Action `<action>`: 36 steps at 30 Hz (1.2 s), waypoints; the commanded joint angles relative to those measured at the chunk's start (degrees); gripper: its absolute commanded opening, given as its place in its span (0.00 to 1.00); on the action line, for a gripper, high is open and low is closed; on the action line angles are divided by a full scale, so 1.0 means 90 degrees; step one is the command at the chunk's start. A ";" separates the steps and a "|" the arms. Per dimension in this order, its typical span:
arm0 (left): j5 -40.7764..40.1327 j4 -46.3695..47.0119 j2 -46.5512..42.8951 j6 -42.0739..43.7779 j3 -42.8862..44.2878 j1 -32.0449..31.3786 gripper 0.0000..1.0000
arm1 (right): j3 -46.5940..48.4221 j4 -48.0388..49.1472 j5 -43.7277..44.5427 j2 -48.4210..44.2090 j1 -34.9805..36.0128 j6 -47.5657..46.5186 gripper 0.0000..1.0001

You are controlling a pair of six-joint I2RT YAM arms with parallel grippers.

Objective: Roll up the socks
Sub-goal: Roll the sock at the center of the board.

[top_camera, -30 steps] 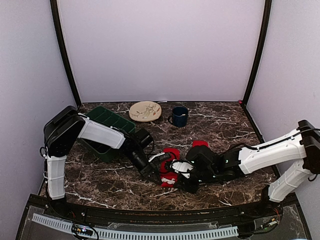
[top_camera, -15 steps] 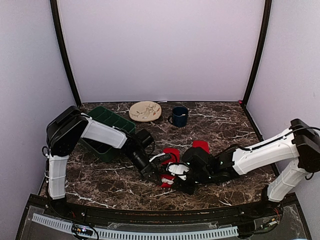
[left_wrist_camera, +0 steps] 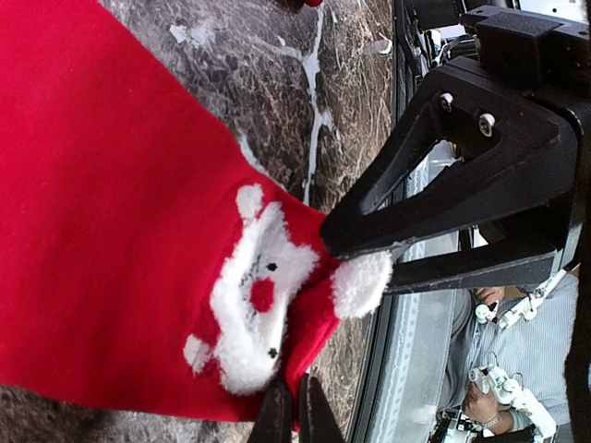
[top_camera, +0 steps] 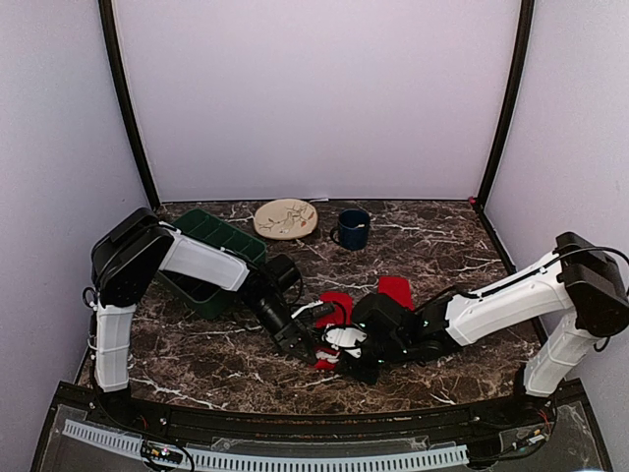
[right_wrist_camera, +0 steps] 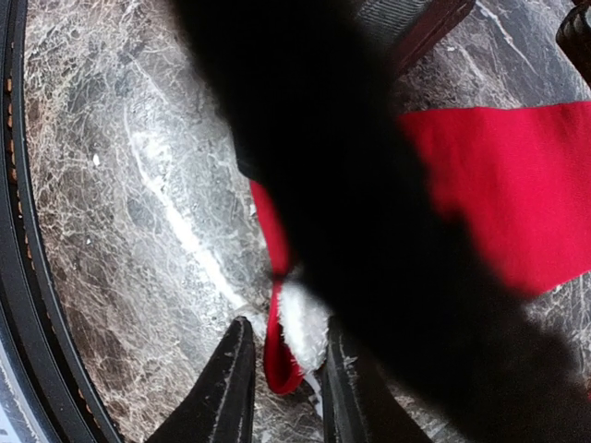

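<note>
Both arms are meeting over the socks (top_camera: 339, 307) at lower centre of the marble desk (top_camera: 442, 246).
The socks are lying flat — red, with a white Santa face. The left tool (left_wrist_camera: 294, 411) is pinching the sock's cuff edge, jaws together; the right tool (right_wrist_camera: 284, 369) is straddling the fluffy white trim, jaws narrow. A green bin (top_camera: 211, 236), plate (top_camera: 285, 217) and blue mug (top_camera: 352, 228) are sitting toward the upper part.

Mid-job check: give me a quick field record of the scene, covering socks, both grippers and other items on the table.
socks: red socks lying at table centre, white trimmed end toward the near edge
left gripper: shut on the sock's edge
right gripper: fingers either side of the white cuff, a gap showing
other items: green bin, plate, blue mug at the back
</note>
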 commanded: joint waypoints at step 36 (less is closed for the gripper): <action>-0.0631 0.0827 -0.0560 -0.0777 -0.0593 0.0238 0.43 | 0.0279 0.0053 -0.1915 0.0404 -0.0989 0.1025 0.00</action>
